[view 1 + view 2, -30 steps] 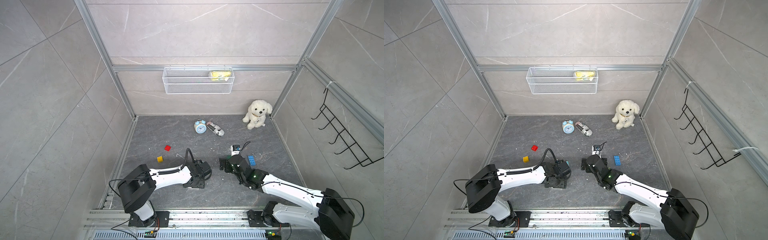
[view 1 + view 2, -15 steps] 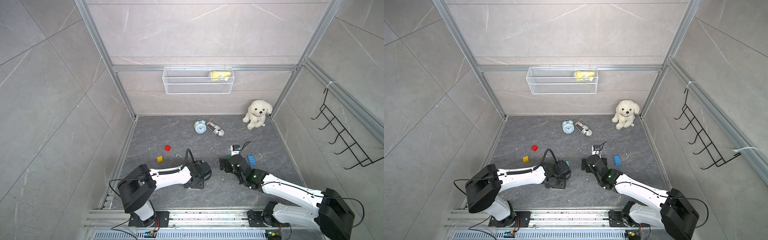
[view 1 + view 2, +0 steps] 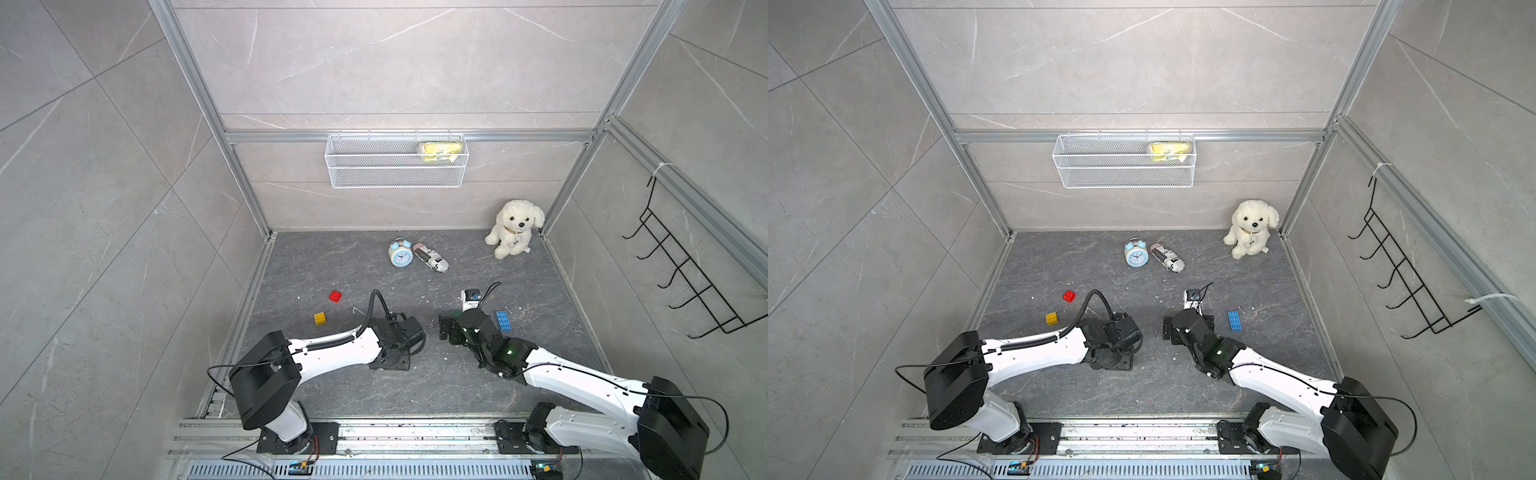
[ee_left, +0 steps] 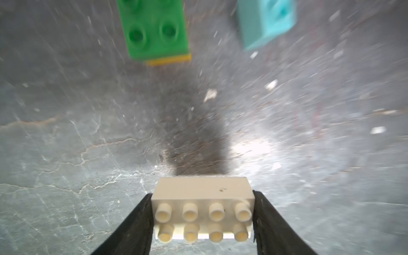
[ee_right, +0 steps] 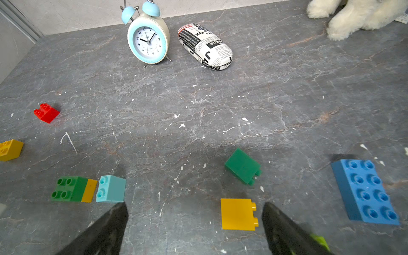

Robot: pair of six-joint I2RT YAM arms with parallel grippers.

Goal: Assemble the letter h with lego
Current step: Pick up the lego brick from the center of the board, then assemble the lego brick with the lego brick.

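- left gripper [image 4: 203, 212] is clamped on a white lego brick [image 4: 202, 192], two rows of four studs facing the wrist cam, one finger on each short end
- that arm reaches in from the near left, and the wrist hides the brick in both top views
- just past the white brick are a green brick stacked on a yellow one [image 4: 154, 31] and a light blue brick [image 4: 265, 22] right beside it, pretty blurry though
- right gripper [image 5: 194, 207] is wide apart with nothing in it
- a yellow brick on its side [image 5: 237, 214] shows in the gap between its fingers, close to one of them
- a dark green brick [image 5: 241, 165] is tipped over a bit farther out
- the long blue brick [image 3: 503, 321] lies flat, studs up, just right of the right wrist
- the red brick [image 3: 335, 296] and a small yellow brick [image 3: 320, 318] sit on the left of the tabletop [image 3: 440, 390], well apart from the rest
- at the far side: alarm clock [image 3: 401, 253], a newsprint glasses case [image 3: 430, 262] next to it, and a plush dog [image 3: 514, 228] in the far right corner
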